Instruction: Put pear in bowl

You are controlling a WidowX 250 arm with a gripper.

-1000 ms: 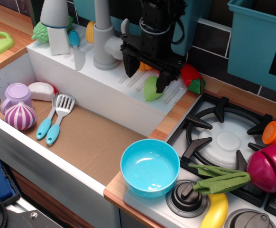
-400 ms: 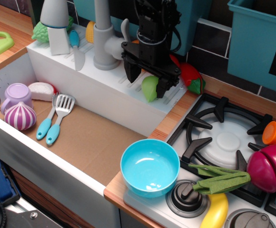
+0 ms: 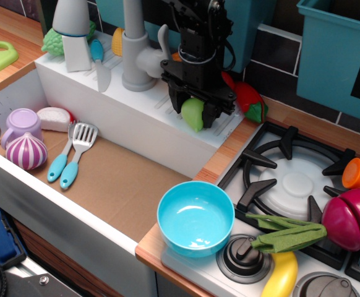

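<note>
The bowl (image 3: 196, 218), big, round, shiny blue, is seen at the counter's front edge w/ nothing in it. The gripper (image 3: 194, 111) is found up on the white shelf by the tap; a sec ago its jaws were wide apart, now they're squeezed in on the pear (image 3: 193, 114). So the grab looks done, & a lift & carry to the bowl is prob. next. The pear is small, smooth, light green, still low at the shelf, well apart from the bowl.
</note>
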